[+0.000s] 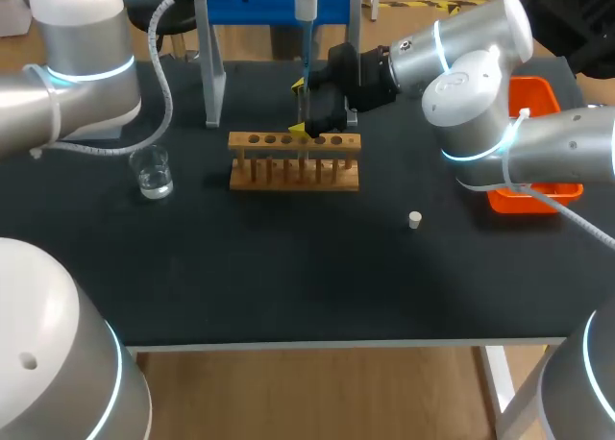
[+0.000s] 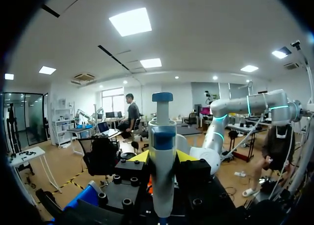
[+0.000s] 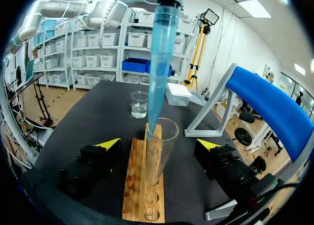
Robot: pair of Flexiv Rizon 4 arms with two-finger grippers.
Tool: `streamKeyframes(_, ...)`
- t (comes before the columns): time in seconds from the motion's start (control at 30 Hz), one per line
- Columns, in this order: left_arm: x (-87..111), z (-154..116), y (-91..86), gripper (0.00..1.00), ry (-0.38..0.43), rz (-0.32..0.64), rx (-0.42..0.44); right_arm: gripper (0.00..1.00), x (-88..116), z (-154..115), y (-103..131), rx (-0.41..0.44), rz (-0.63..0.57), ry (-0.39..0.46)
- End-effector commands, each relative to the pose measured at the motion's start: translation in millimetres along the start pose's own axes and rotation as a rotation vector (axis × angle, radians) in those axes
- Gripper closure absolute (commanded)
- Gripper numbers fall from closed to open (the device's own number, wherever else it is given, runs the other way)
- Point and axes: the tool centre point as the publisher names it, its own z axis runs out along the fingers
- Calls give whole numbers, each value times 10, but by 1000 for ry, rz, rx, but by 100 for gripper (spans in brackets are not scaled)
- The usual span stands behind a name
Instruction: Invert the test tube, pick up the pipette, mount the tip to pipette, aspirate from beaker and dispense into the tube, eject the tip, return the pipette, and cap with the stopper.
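Though tapered (blue), tip [image 3: 159, 63] in tube [image 3: 160, 158]

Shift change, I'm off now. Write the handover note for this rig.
Left gripper: shut on the pipette. Right gripper: open, straddling the test tube, not touching.
Test tube stands mouth-up in the rack, blue tip at its mouth. Beaker and stopper sit on the table.
Done: tube inverted, pipette picked, tip mounted. Left: dispense (progress unclear), eject tip, return pipette, cap.
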Motion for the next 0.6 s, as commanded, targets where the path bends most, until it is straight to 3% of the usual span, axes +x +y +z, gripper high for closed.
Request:
streamKeyframes(0.03,-15,-18,-16,100,5,2,-14,0,-5,-7,3,2,0,2)
streamKeyframes(0.6,-73,-51,-24,100,-8,27,-38,0,-5,-7,3,2,0,2)
